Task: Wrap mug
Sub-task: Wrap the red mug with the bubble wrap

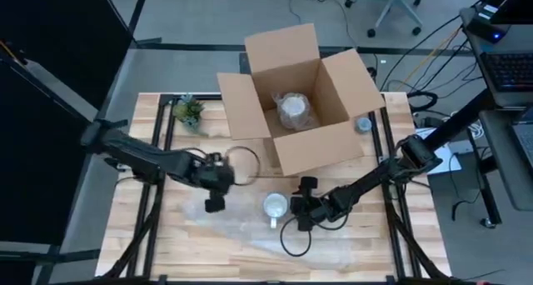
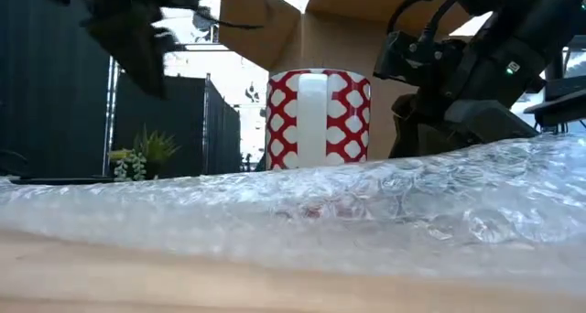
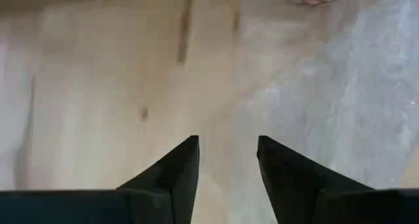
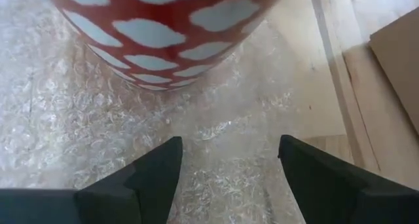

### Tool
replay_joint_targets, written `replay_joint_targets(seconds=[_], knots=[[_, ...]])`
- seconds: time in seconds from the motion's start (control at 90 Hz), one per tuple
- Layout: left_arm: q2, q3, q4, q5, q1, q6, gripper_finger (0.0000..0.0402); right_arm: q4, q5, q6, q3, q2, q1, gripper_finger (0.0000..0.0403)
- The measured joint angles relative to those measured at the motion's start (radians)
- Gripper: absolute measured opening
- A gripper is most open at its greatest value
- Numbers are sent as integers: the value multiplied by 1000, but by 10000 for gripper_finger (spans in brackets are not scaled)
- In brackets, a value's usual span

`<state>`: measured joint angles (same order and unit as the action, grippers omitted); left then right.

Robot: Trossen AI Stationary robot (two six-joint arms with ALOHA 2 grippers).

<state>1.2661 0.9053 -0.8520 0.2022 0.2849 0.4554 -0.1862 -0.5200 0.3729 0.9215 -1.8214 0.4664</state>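
A red mug with a white pattern stands upright on its base on a clear sheet of bubble wrap, which lies flat on the wooden table. My right gripper is open just right of the mug and low over the wrap, its fingers pointing at the mug's lower wall. My left gripper is open to the left of the mug, above the table near the wrap's left edge. Nothing is between either pair of fingers.
An open cardboard box stands at the far middle of the table, with a wrapped item inside. A small potted plant sits at the far left and a tape roll right of the box. Black rails run along both table sides.
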Motion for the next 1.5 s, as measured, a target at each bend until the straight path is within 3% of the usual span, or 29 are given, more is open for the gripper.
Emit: replay_joint_targets(seconds=[0.133, 0.256, 0.611, 0.733, 0.922, 1.167, 1.322, 1.5], knots=[[-61, -229, 198, 1, -10, 132, 143, -1, -1, 0, 0, 0, -1, 242], [-50, -368, 417, -3, -11, 150, 143, 1, 0, 0, 0, 0, -7, 242], [114, -448, 693, 25, -35, 130, 143, 2, -3, 11, 0, 0, -18, 242], [168, -446, 721, 49, -33, 104, 119, 2, -4, 12, 0, 0, -20, 242], [140, -428, 686, 56, -30, 88, 12, -1, -4, 12, 0, 0, -20, 242], [-20, -289, 502, 19, 53, 116, 9, -12, -4, 12, 0, 0, -20, 242], [-79, -190, 509, -14, 156, 147, 1, -22, -1, 8, 1, 0, -20, 242], [-83, -92, 502, -67, 327, 290, 0, -61, -3, 7, 3, 0, -20, 242]])
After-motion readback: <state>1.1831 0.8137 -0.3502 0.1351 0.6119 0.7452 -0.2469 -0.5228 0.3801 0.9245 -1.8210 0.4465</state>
